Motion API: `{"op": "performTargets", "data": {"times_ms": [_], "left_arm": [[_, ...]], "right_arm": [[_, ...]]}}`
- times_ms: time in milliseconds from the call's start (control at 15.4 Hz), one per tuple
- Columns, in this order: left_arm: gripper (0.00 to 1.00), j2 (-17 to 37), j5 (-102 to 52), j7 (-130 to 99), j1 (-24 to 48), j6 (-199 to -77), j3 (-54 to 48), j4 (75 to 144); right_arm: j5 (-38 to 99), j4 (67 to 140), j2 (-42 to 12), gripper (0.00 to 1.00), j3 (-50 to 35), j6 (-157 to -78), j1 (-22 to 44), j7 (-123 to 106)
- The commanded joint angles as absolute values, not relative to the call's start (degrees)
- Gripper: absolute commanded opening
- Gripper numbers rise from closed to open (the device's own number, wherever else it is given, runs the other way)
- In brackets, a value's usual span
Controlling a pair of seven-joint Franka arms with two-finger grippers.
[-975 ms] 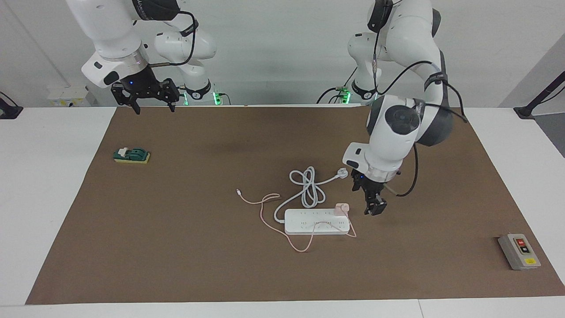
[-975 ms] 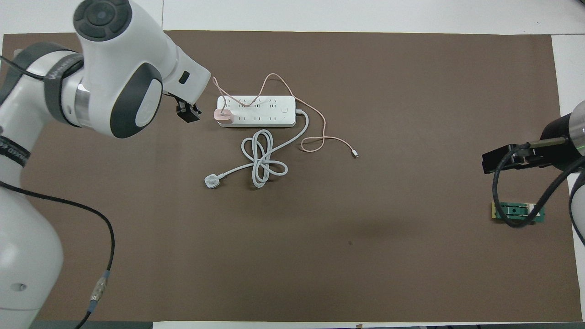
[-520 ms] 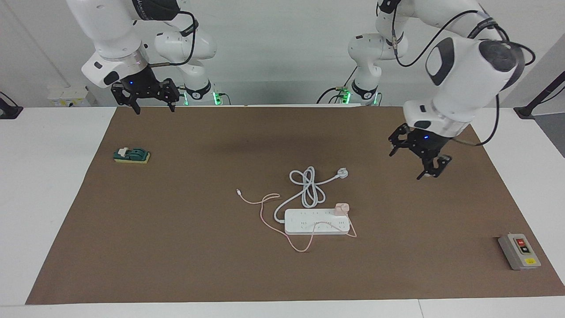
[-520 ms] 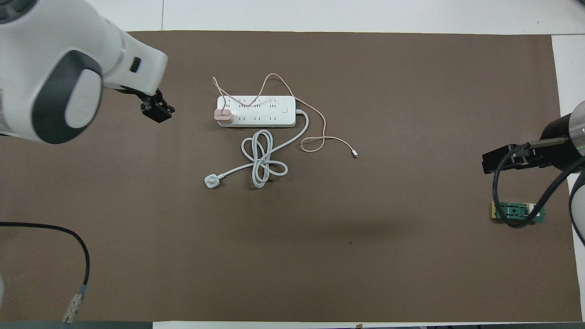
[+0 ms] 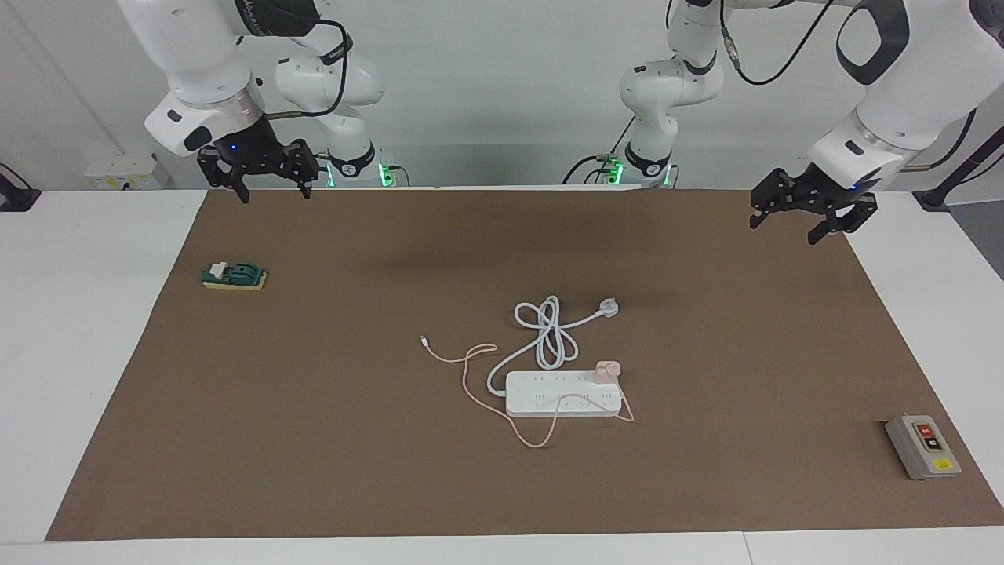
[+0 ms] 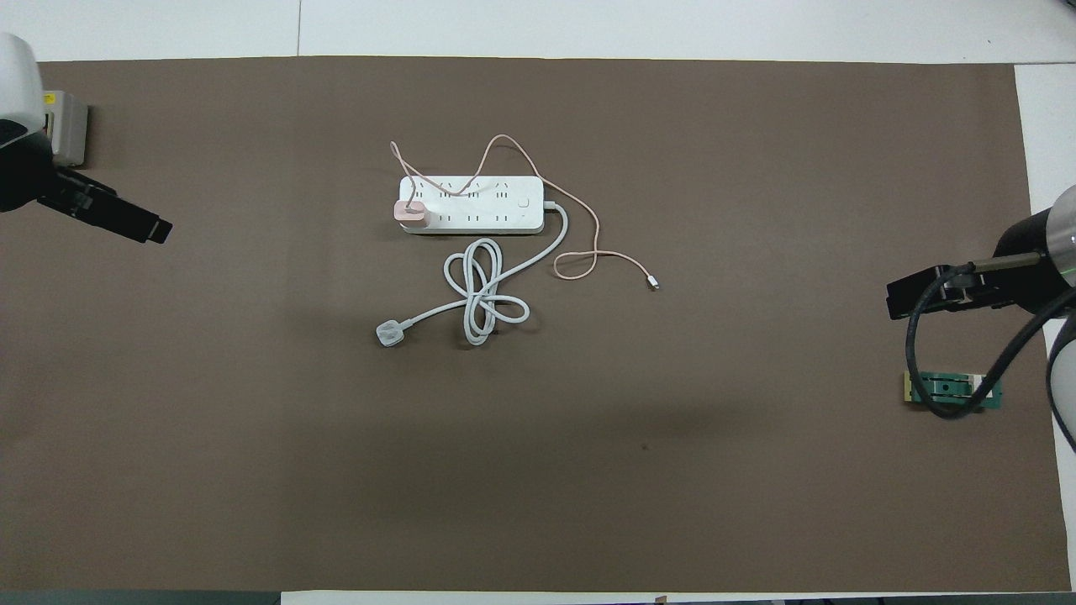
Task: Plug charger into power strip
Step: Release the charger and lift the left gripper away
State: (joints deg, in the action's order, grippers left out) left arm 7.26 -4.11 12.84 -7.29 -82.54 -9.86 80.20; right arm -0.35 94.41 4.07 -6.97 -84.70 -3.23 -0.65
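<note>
A brown mat (image 5: pixel 314 439) covers the white table. The power strip (image 5: pixel 562 394) lies mid-mat, with the pink charger (image 5: pixel 608 370) seated upright in a socket at its end toward the left arm; its thin cable crosses the strip. The strip's white plug (image 5: pixel 609 308) and coiled cord lie just nearer the robots. The left gripper (image 5: pixel 808 212) hangs empty, fingers spread, over the mat's corner. The right gripper (image 5: pixel 263 174) hangs empty, fingers apart, above the mat's edge by a green block (image 5: pixel 234 276).

white table (image 5: pixel 94 329) under a brown mat (image 5: pixel 314 439), plain pale wall (image 5: pixel 502 86), even light
</note>
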Motion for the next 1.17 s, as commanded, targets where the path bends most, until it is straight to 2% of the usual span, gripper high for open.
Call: {"op": "performTargets", "data": {"times_ms": [0,390,910,1105], "left_arm": [[1.0,4.57,-4.92,9.51,-7.73,-83.05,-9.93,83.58],[1.0,3.08,-4.92,-2.28,-10.89,-82.71,-9.58,83.14],[1.0,2.64,-4.49,-9.05,-10.02,-85.25,-9.76,83.24],[1.0,2.55,2.71,-8.7,-8.62,-84.55,-10.46,83.14]], "right_arm": [[0.7,95.62,5.36,1.0,-7.21,-84.37,-4.13,-1.93],[0.7,95.54,5.36,1.0,-7.21,-84.29,-4.13,-1.93],[0.7,95.62,5.36,1.0,-7.21,-84.37,-4.13,-1.93],[0.7,95.62,5.36,1.0,-7.21,-84.29,-4.13,-1.93]]}}
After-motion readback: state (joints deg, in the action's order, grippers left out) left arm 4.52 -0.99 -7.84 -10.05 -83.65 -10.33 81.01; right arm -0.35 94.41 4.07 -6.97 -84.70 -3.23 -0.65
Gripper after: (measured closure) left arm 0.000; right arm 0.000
